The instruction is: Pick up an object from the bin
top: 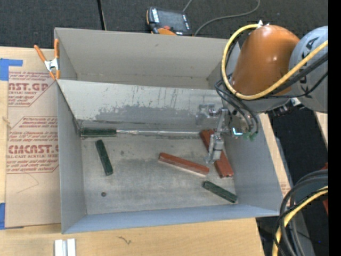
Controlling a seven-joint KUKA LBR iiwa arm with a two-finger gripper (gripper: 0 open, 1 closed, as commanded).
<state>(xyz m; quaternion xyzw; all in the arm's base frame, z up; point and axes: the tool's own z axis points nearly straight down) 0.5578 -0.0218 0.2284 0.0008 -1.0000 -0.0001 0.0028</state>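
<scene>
Red-brown bar [224, 167], a short flat stick, lies slanted on the floor of the grey bin [133, 57] at its right side, one end pointing toward the back wall and the other toward the front right corner. The arm reaches in from the right under its orange cover [264, 60], and the fingers [215, 152] are down at the middle of this bar. I cannot tell whether they are open or closed round it. A second red-brown bar [184, 164] lies just to the left, nearly meeting the first. A dark green bar [219, 192] rests near the front. Another dark green bar [104, 157] lies well apart at the left, below a green-handled tool [98, 133] with a thin metal rod.
</scene>
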